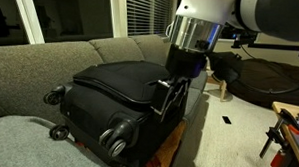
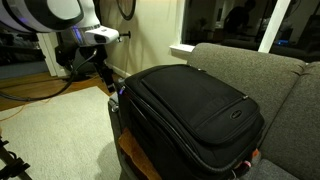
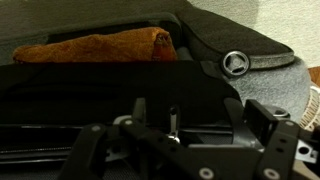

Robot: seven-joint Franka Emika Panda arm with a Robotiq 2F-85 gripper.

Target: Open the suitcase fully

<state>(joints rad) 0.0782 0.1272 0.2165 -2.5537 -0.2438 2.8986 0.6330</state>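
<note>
End effector [image 1: 171, 90] apparently touches black suitcase [image 1: 109, 87], lid down.

- In an exterior view the arm [image 1: 247, 12] runs off the top and right edges, so you see only its last links.
- There the hand [image 1: 171, 92] is black against the black suitcase [image 1: 114, 92], and you cannot tell whether its fingers grip anything.
- In an exterior view the hand [image 2: 106, 82] sits at the suitcase's far left corner, with a fingertip in plain view beside the fabric.
- In the wrist view the hand [image 3: 155, 112] is cut off by the bottom edge. The small piece [image 3: 173, 122] between its fingers is too dim to name.
- Close under that lens the suitcase [image 3: 100, 85] is a black blur.
</note>
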